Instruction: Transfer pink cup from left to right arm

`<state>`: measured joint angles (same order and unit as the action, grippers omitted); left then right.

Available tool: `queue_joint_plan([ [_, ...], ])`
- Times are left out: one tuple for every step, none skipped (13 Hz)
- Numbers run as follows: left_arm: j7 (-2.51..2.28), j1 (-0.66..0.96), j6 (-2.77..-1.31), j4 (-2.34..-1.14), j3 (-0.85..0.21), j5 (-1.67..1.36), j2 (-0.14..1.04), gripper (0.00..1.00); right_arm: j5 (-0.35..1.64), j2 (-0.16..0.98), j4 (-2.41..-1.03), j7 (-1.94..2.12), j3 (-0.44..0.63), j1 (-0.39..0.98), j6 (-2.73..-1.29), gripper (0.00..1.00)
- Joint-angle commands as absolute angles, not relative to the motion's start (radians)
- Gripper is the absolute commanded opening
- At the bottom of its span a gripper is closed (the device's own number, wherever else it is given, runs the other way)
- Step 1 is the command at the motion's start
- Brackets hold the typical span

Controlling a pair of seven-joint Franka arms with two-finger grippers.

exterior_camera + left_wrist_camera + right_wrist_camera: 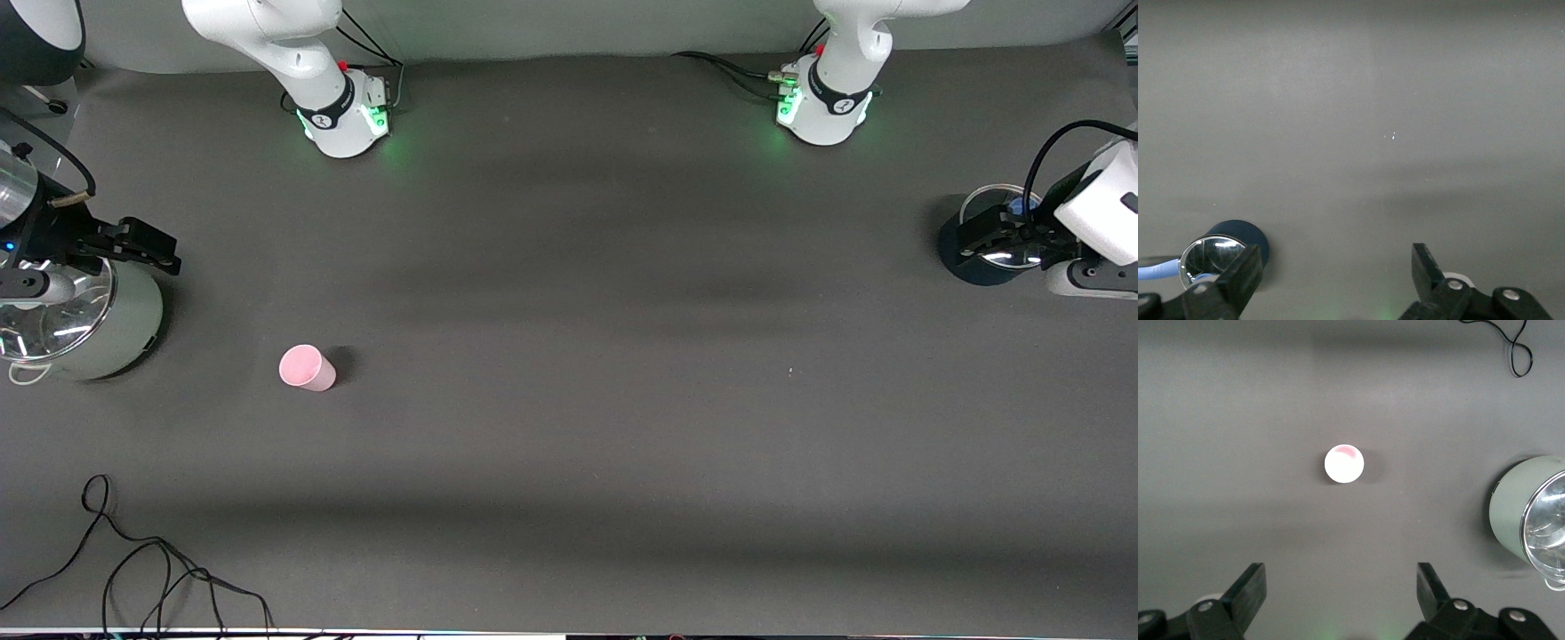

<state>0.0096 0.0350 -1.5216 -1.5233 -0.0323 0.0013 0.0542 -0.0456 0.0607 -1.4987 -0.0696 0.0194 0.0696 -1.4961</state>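
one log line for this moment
cup: on table, untouched | left gripper: open, over blue can | right gripper: open, over pot

High front overview; downward wrist views; shared pink cup (pixel 307 367)

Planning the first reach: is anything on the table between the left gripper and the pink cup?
Nothing visible. The pink cup stands alone toward the right arm's end; only bare mat lies between it and the open left gripper, which is over a dark round container.
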Motion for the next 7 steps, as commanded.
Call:
queue_joint_plan([
  [0.009, 0.032, -1.534, -1.536, -0.037, -0.009, 0.044, 1.00, -0.054, 0.078, -1.466, -0.095, 0.020, 0.077, -1.494, 1.00],
  [0.009, 0.032, -1.535, -1.536, -0.037, -0.009, 0.044, 1.00, -0.054, 0.078, -1.466, -0.094, 0.020, 0.077, -1.494, 1.00],
  [0.008, 0.032, -1.536, -1.536, -0.037, -0.011, 0.046, 1.00, -0.054, 0.080, -1.466, -0.094, 0.020, 0.077, -1.494, 1.00],
  [0.008, 0.034, -1.534, -1.537, -0.038, -0.009, 0.046, 1.00, -0.054, 0.080, -1.466, -0.092, 0.018, 0.078, -1.494, 1.00],
  [0.008, 0.034, -1.534, -1.537, -0.038, -0.009, 0.046, 1.00, -0.054, 0.080, -1.466, -0.092, 0.017, 0.078, -1.494, 1.00],
  [0.008, 0.034, -1.535, -1.537, -0.038, -0.011, 0.046, 1.00, -0.054, 0.081, -1.466, -0.092, 0.017, 0.078, -1.494, 1.00],
  [0.008, 0.034, -1.537, -1.536, -0.038, -0.009, 0.046, 1.00, -0.054, 0.080, -1.466, -0.089, 0.017, 0.077, -1.494, 1.00],
])
